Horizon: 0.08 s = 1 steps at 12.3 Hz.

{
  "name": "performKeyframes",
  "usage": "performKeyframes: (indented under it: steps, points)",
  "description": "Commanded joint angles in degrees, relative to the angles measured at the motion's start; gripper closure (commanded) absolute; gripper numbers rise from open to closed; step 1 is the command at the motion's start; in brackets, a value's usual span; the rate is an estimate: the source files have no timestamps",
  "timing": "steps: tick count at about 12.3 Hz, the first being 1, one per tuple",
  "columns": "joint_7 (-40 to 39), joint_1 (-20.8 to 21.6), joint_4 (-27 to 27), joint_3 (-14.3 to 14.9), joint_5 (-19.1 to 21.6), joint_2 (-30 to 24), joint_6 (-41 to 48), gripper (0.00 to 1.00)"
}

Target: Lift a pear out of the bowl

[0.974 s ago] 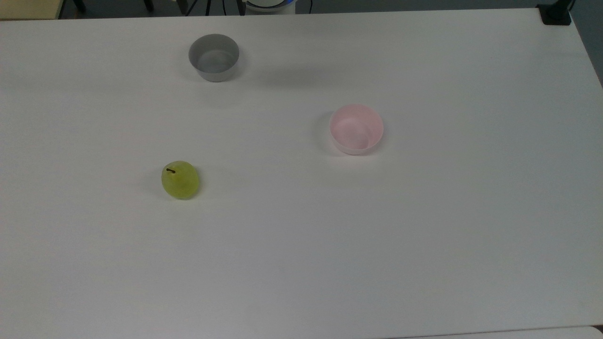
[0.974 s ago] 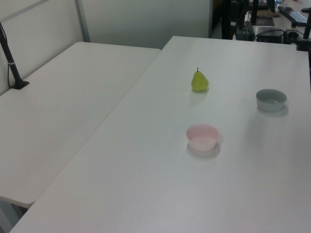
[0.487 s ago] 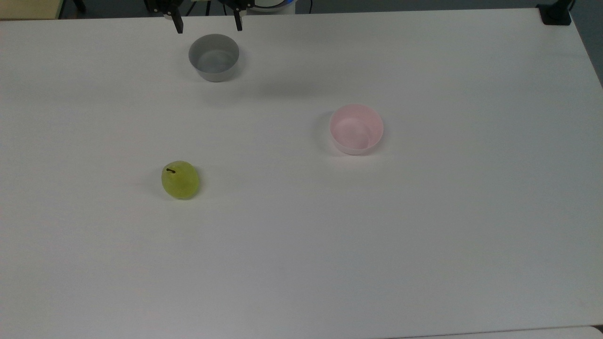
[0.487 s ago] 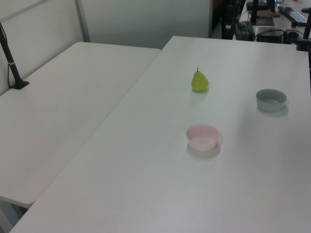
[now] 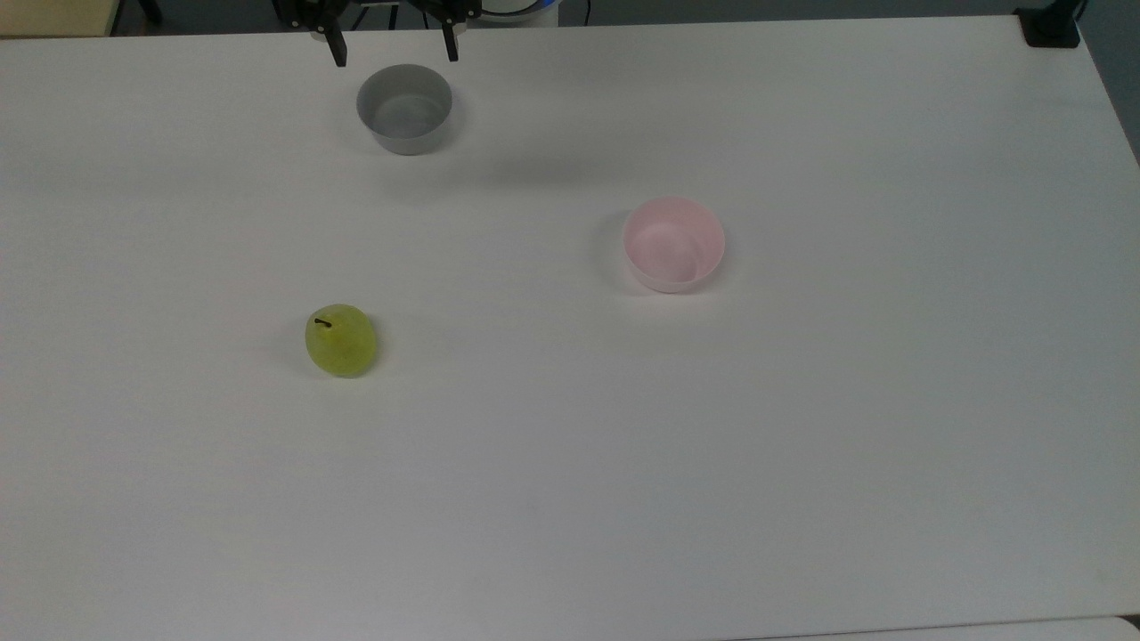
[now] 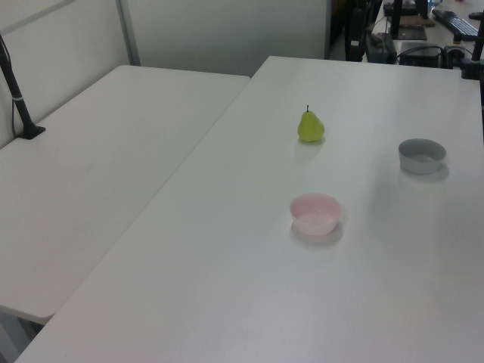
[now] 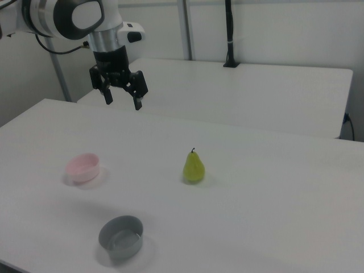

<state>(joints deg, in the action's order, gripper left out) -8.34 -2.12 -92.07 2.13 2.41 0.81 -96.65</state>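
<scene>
Right, the arm has arrived: a second back the top view showed no robot at all over the table (image 5: 802, 499), and now the gripper (image 5: 392, 52) hangs at the far edge, barely shifted from half a second ago, its two black fingers spread wide with nothing between them. In the right view the gripper (image 7: 121, 96) sits high above the surface, pointing down, well clear of everything.

Going left to right across the top view: the pear (image 5: 340, 340) stands upright on the bare table toward the top view's left, roughly midway between the far and near edges, its dark stem up. It has not budged. Next, the grey bowl (image 5: 404, 109) sits close to the far edge, just beneath where the fingers appear. Then the pink bowl (image 5: 673, 244), nearer the middle, and it holds nothing. The left view confirms it: pear (image 6: 310, 126) alone on the table, pink bowl (image 6: 315, 213) empty, grey bowl (image 6: 422, 155) empty too.

So the task speaks of a pear in a bowl, but the fruit is out in the open, well apart from both bowls. My read: the approach has only just begun, and the claw must travel toward the near edge and the top view's left, then descend over the pear. Its rounded body could roll if nudged off-centre.
</scene>
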Motion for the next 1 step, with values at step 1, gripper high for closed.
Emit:
performKeyframes:
  steps: [1]
  points:
    - [-1.0,-0.2,-0.8,-0.5,-0.8,-0.7,-1.4,0.0]
